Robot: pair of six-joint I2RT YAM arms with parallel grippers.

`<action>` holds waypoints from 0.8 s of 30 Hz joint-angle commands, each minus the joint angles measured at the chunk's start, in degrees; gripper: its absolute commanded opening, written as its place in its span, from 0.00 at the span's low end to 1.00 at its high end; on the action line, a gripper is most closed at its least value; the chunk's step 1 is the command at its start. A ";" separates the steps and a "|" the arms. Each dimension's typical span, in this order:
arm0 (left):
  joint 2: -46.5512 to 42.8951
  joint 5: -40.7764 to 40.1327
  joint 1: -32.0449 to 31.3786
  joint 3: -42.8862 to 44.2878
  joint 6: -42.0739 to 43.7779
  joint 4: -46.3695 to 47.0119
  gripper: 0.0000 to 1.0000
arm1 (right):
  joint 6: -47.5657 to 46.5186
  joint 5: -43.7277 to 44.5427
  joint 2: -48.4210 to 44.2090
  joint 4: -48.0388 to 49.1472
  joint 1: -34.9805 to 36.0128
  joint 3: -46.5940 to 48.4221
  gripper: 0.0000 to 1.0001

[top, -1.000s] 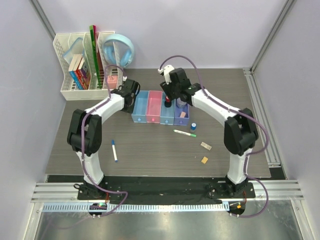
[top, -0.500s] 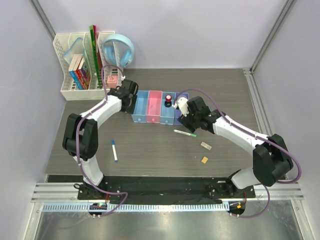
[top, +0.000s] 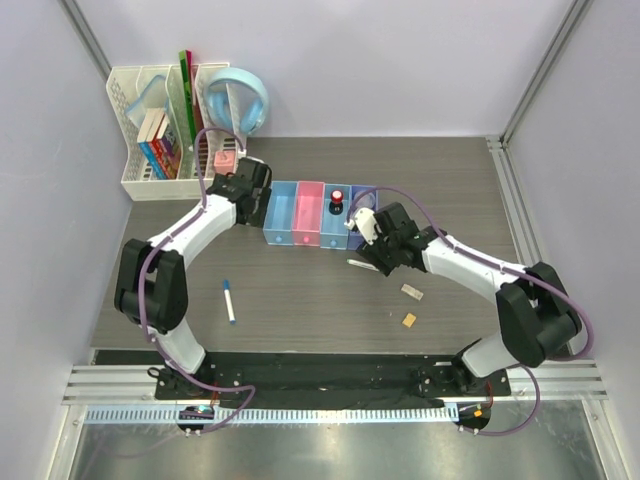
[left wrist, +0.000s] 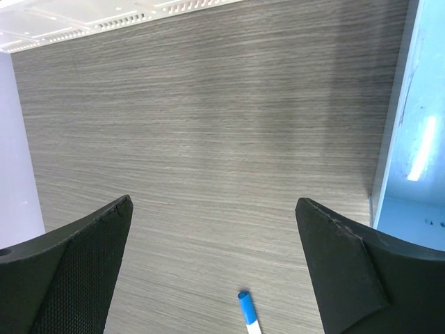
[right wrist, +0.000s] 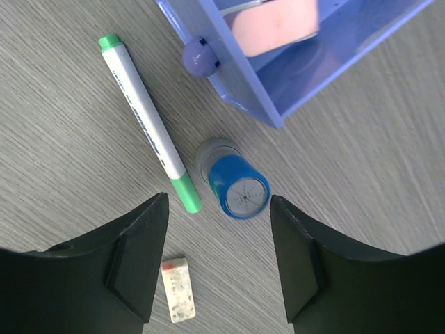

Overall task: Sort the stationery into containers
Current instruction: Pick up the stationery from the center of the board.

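Observation:
The containers (top: 300, 238) stand as a row of blue, pink, blue and purple bins at mid-table. A small red and black item (top: 338, 197) sits in the third bin. My right gripper (top: 385, 255) is open, low over the table in front of the purple bin (right wrist: 306, 66), which holds a pink eraser (right wrist: 274, 21). Its wrist view (right wrist: 217, 212) shows a green-tipped pen (right wrist: 142, 115), a blue-capped round item (right wrist: 240, 189) and a speckled eraser (right wrist: 177, 299) under it. My left gripper (top: 250, 195) is open and empty (left wrist: 214, 209) left of the blue bin (left wrist: 417, 139). The blue-capped marker (top: 229, 300) lies apart at front left, and its cap also shows in the left wrist view (left wrist: 245, 306).
A tan eraser (top: 409, 319) and a whitish one (top: 412, 292) lie at front right. A white mesh organizer (top: 135, 170) with books and a green ruler (top: 187, 100) stands at back left, light-blue headphones (top: 238, 100) beside it. A pink block (top: 228, 157) sits behind my left arm.
My right gripper has come down from over the bins to the table in front of the purple bin, over the green pen. My left gripper has barely moved.

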 commanded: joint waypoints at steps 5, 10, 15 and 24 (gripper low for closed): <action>-3.66 -1.22 -0.21 -1.13 0.87 0.34 1.00 | 0.65 -4.83 3.66 2.60 -2.69 1.71 0.58; -3.75 -0.79 -0.21 -1.13 0.78 0.25 1.00 | 0.82 -4.75 3.66 2.86 -4.45 2.06 0.49; -3.49 -0.61 -0.30 -1.66 0.43 0.25 1.00 | 0.82 -4.75 4.28 3.39 -4.54 2.67 0.48; -3.84 -0.96 -0.30 -2.54 0.60 0.34 1.00 | 1.08 -8.80 5.68 3.04 -4.54 3.99 0.48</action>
